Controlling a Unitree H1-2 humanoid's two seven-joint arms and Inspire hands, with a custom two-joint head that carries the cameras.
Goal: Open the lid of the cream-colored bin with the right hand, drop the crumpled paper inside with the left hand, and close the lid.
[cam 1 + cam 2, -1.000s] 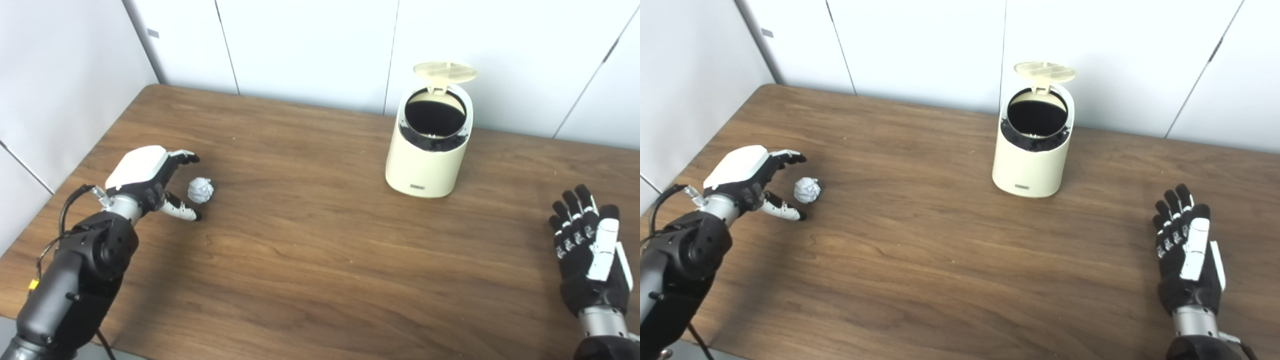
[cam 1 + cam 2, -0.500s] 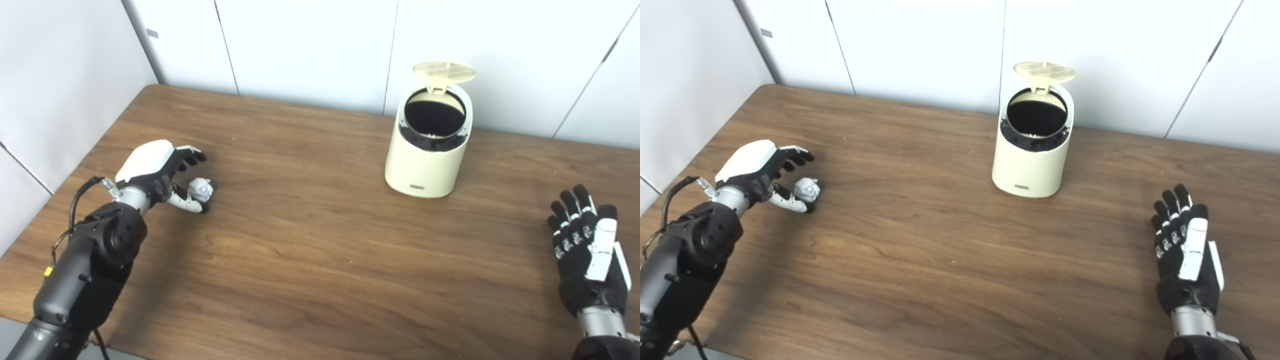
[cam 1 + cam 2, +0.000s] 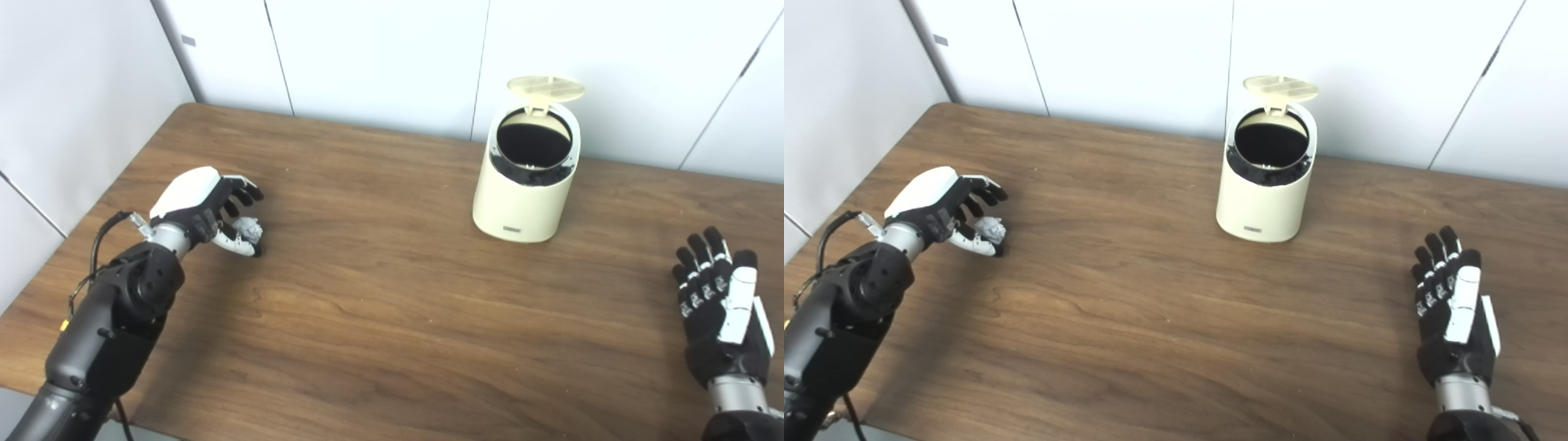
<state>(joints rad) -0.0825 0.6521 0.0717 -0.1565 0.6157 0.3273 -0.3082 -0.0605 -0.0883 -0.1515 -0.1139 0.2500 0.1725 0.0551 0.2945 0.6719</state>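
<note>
The left hand (image 3: 205, 208) curled around the crumpled paper (image 3: 248, 228) on the worktop (image 3: 392, 306); the right hand (image 3: 723, 306) lay spread, holding nothing.

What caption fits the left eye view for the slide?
Left hand closing around crumpled paper on the wooden table; cream bin lid open, right hand idle.

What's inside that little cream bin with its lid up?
The cream bin stands with its lid up. Through the round opening only a dark interior shows; nothing can be made out in it, and the bottom is hidden by shadow and the front wall.
</note>
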